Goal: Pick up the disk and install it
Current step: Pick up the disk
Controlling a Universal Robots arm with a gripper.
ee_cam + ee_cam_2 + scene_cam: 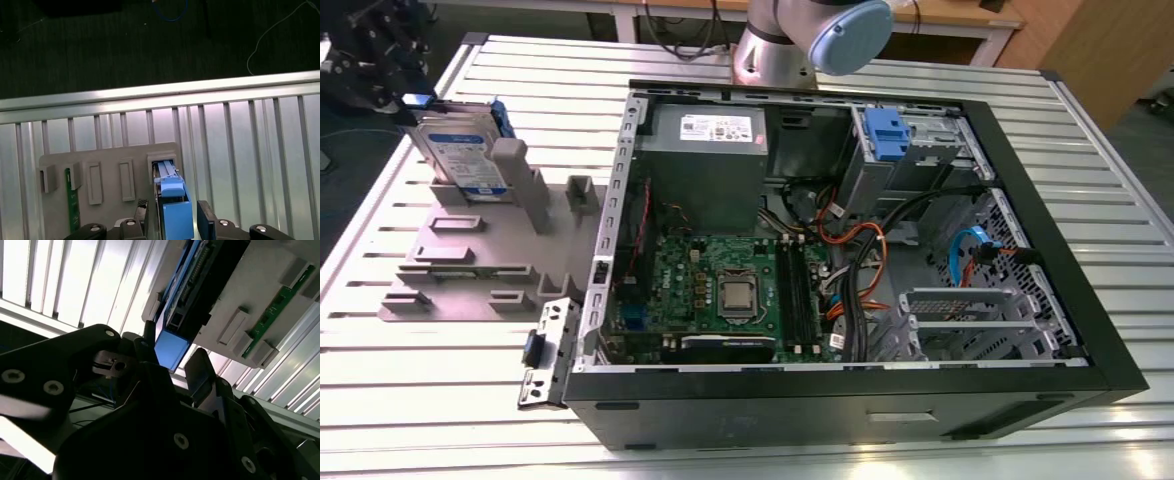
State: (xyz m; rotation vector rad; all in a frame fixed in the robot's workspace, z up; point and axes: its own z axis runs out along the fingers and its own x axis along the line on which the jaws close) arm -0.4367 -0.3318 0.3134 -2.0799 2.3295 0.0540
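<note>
The disk (460, 155), a silver drive with a white-and-blue label in a blue carrier, stands on edge in a slot of the grey holder (467, 262) at the exterior view's left. My black gripper (403, 98) hovers at the disk's top edge. In the first wrist view the gripper (175, 214) is open and straddles the carrier's blue end (175, 200), with a small gap at each fingertip. The second wrist view shows the same blue end (172, 347) between the fingers (201, 371).
An open computer case (620, 200) lies in the middle of the slatted metal table (440, 400). It holds a grey power supply (707, 150), a motherboard and a blue bracket (886, 135) in the drive bay. A green memory stick (73, 210) stands in the holder.
</note>
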